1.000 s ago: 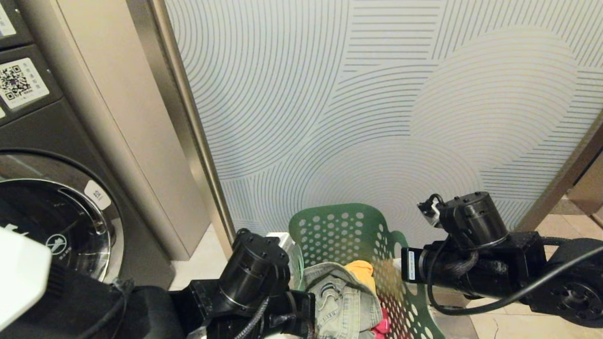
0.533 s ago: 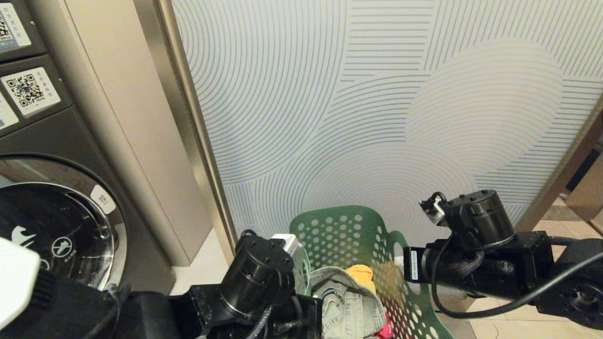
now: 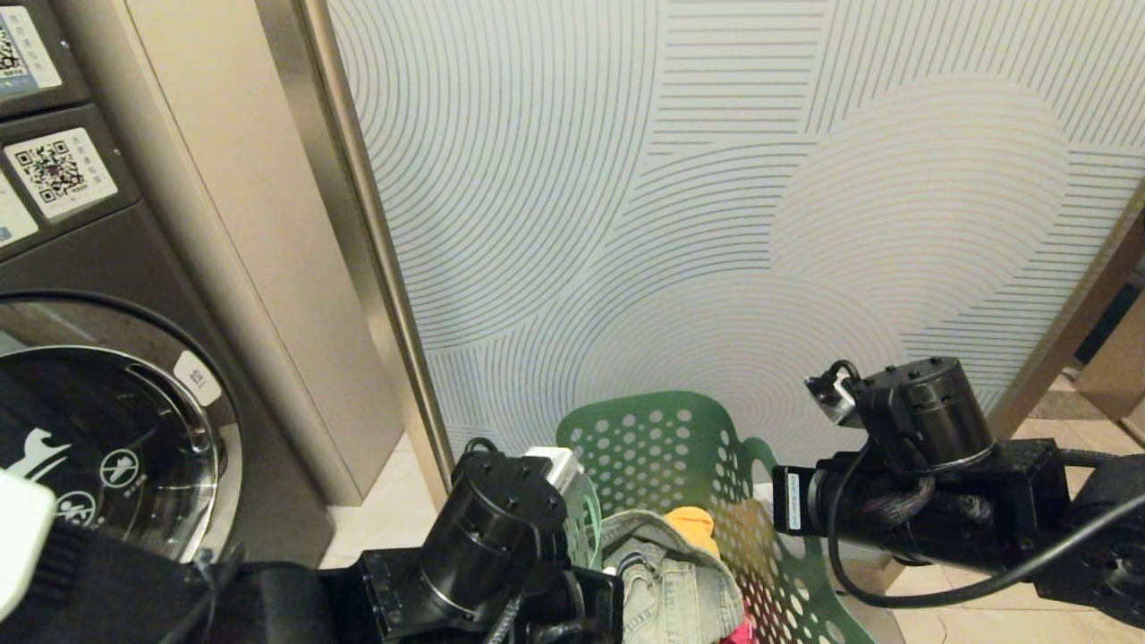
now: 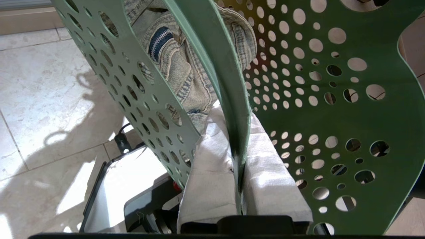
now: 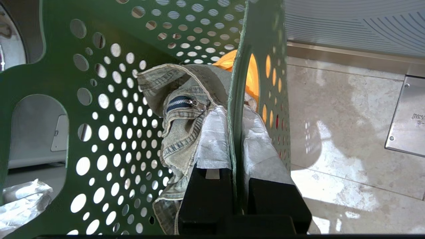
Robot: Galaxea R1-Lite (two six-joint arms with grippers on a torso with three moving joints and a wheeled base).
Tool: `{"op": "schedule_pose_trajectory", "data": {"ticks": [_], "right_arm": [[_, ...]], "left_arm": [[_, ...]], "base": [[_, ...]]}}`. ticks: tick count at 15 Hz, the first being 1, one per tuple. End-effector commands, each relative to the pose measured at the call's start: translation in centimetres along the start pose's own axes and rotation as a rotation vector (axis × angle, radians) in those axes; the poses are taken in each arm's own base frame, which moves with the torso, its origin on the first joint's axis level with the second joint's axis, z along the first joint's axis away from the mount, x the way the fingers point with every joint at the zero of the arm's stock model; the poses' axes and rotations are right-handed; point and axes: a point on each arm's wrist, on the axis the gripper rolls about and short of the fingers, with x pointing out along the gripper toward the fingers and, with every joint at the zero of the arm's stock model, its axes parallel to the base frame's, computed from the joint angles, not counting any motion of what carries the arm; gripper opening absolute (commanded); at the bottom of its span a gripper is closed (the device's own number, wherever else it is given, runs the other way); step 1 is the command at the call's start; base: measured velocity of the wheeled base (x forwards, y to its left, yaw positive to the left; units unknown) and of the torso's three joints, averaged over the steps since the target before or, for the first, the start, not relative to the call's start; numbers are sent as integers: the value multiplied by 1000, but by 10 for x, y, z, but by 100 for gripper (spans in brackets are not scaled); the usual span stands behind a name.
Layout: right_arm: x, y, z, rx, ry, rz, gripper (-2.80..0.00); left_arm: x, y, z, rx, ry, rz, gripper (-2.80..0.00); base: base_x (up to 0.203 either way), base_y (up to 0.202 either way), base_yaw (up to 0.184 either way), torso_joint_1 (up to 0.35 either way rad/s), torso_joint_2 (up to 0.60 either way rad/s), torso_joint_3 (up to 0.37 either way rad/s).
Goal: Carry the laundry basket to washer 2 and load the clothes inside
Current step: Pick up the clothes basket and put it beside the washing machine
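Now, left to right | washer [image 3: 107, 429], door shut, far left | left gripper [image 4: 239, 156] clamped on the basket [image 3: 666, 438] rim | basket held between both arms before the patterned wall [image 3: 716, 197], jeans [image 3: 671, 581] and yellow cloth [image 3: 693, 523] inside | right gripper [image 5: 236, 146] pinching the opposite rim.

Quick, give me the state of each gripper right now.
Left gripper: shut on the rim of the laundry basket.
Right gripper: shut on the basket's opposite rim.
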Motion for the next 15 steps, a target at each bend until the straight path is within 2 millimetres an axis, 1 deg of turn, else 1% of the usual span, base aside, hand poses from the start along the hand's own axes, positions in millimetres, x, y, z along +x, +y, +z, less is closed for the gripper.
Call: {"op": "schedule_pose_trajectory", "data": {"ticks": [1, 3, 15], "right_arm": [[-1, 0, 0, 3, -4, 2, -280], [-1, 0, -1, 2, -1, 1, -280], [-1, -1, -2, 3, 2, -2, -280]], "left_arm": [[0, 0, 0, -3, -4, 0, -280], [1, 0, 0, -3, -2, 0, -280], [-1, 1, -2, -5, 1, 4, -280]], "base": [[0, 0, 0, 0, 0, 0], [-3, -2, 112, 4, 2, 0], [1, -8, 175, 1, 1, 1]]}}
